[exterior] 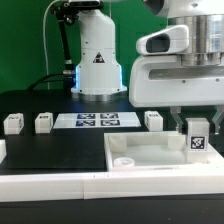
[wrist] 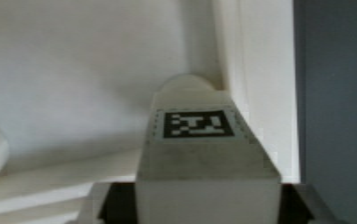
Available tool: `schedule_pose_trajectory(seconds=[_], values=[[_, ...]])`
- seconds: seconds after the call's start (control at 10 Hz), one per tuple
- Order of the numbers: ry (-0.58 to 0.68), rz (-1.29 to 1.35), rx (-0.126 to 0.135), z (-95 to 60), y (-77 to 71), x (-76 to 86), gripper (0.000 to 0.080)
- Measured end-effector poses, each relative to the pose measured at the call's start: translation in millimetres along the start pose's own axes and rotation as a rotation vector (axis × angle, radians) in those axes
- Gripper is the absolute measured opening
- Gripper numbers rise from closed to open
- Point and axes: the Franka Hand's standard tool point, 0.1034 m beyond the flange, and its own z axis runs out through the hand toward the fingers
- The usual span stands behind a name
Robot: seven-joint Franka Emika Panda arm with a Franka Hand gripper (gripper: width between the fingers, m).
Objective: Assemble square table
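The square table's white slab [exterior: 150,160] with a raised rim lies at the front, toward the exterior view's right. My gripper [exterior: 197,127] hangs over the slab's near corner on that side, shut on a white leg [exterior: 197,141] with a black-and-white tag. In the wrist view the leg [wrist: 200,130] fills the space between my dark fingers [wrist: 118,205], and its far end points into the slab's corner by the rim [wrist: 249,50]. I cannot tell whether it touches the slab. Three more legs [exterior: 13,124] [exterior: 44,122] [exterior: 153,120] stand in a row behind the slab.
The marker board [exterior: 95,121] lies flat on the black table between the loose legs. The arm's white base [exterior: 97,60] stands behind it. A long white bar [exterior: 50,185] runs along the front edge.
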Motion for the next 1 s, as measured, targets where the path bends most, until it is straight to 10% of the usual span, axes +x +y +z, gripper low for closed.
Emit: schedule_pose_trajectory(seconds=[1.0], values=[[0.016,0.474,-0.04,-1.4,19.7,4.1,0.0372]])
